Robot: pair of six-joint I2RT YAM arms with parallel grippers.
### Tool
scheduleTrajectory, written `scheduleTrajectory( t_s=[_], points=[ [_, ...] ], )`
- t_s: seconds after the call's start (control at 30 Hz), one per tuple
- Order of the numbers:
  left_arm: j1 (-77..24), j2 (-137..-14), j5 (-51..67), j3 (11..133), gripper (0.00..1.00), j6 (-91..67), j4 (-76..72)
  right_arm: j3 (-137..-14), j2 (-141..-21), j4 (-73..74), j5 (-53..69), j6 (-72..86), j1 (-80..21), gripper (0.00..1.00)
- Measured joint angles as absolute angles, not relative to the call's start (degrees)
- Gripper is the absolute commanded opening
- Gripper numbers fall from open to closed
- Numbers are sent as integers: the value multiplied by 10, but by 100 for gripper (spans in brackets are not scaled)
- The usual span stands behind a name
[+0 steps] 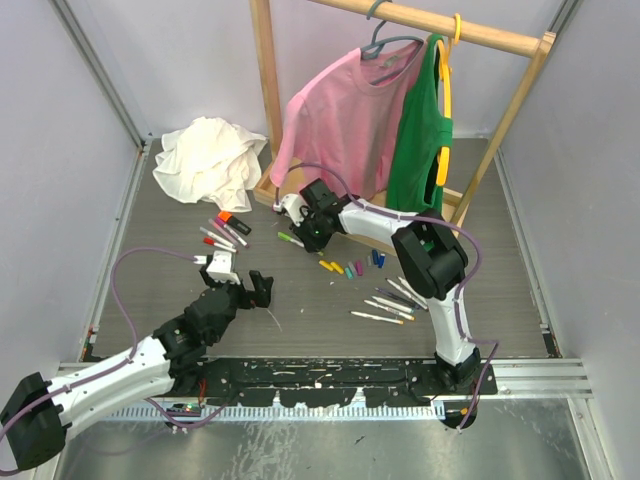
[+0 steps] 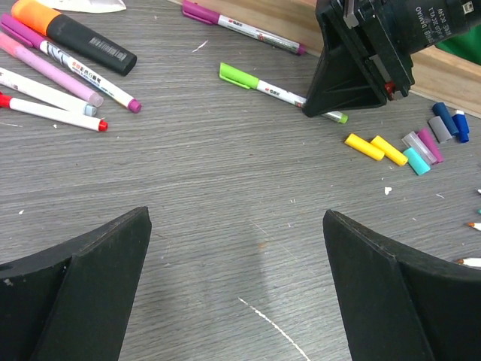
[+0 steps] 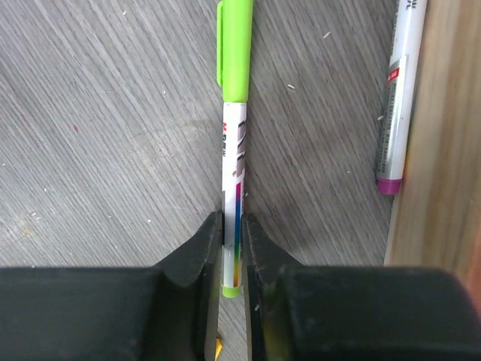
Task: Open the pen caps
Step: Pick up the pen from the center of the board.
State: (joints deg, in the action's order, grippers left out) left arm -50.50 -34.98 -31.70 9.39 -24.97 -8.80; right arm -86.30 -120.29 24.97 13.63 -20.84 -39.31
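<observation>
The right tool (image 3: 233,241) is clamped on the tail end of a slim white plastic pen (image 3: 236,158) lying on the grey wood-grain surface (image 1: 310,310), its lime-green cap (image 3: 234,45) still on — uncapping this one looks to be the step in hand. The left tool (image 2: 237,282) hangs open and empty on the near side; next it would need to close on that cap and pull. Stubby loose caps (image 2: 409,150) in yellow, teal, purple and blue lie right of the pen; a wooden clothes rack (image 1: 265,100) with a pink shirt (image 1: 340,120) stands far behind.

A white pen (image 3: 234,188), lime-green cap (image 3: 234,53) still on, lies flat; loose coloured caps (image 2: 391,149) cluster near its tail.
</observation>
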Motion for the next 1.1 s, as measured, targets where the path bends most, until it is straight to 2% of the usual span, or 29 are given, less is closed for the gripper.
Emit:
scheduleTrajectory(
  t_s=[0.07, 0.1, 0.4, 0.63, 0.83, 0.97, 1.1],
  points=[
    [-505, -350, -317, 94, 98, -249, -88, -865, -1204, 251, 138, -209, -393, 2],
    [-505, -350, -317, 94, 98, -248, -88, -866, -1204, 253, 141, -210, -393, 1],
    [-505, -302, -248, 64, 98, -268, -135, -845, -1173, 262, 169, -211, -393, 1],
    [-505, -204, -182, 41, 98, -343, -166, -791, -1030, 272, 243, -227, -391, 1],
    [-505, -132, -122, 23, 98, -389, -254, -723, -901, 288, 335, -263, -389, 1],
    [-505, -145, -92, 24, 100, -408, -305, -643, -806, 313, 394, -285, -378, 1],
    [-505, -227, -70, 31, 93, -423, -363, -617, -750, 347, 450, -300, -353, 1]
  ],
)
